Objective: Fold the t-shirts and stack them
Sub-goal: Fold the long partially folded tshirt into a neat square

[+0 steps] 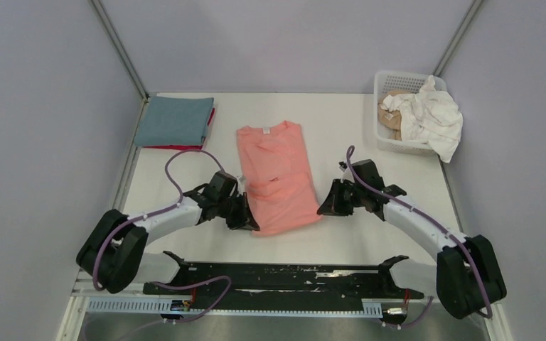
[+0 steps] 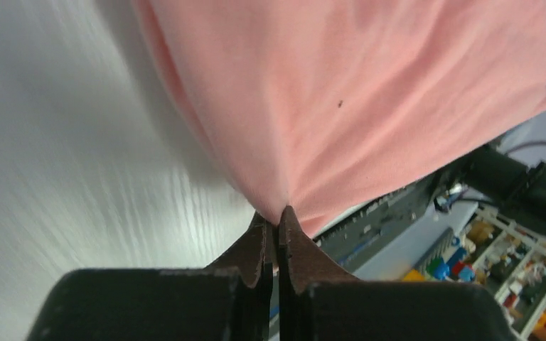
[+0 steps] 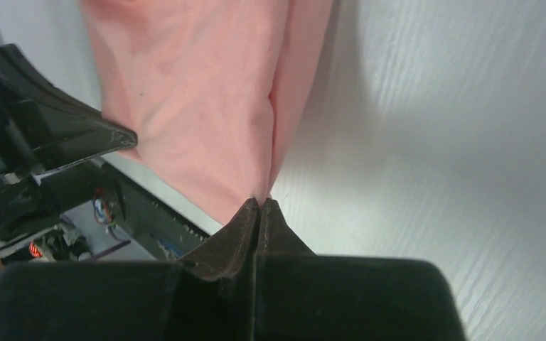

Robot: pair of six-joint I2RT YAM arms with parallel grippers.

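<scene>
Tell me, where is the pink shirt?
In the top view, the pink shirt lies in the middle of the table, its near corners pinched by the left end effector and the right end effector.

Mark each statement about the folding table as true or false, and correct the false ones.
1. The left gripper and right gripper are each shut on a near corner of the salmon pink shirt. True.
2. The red shirt lies on top of the grey-blue shirt. False: the grey-blue shirt is on top, with the red one showing beneath its edges.
3. A white shirt spills over the rim of the basket. True.
4. The salmon pink shirt lies crumpled in the basket. False: it lies spread on the table between the two arms.
</scene>
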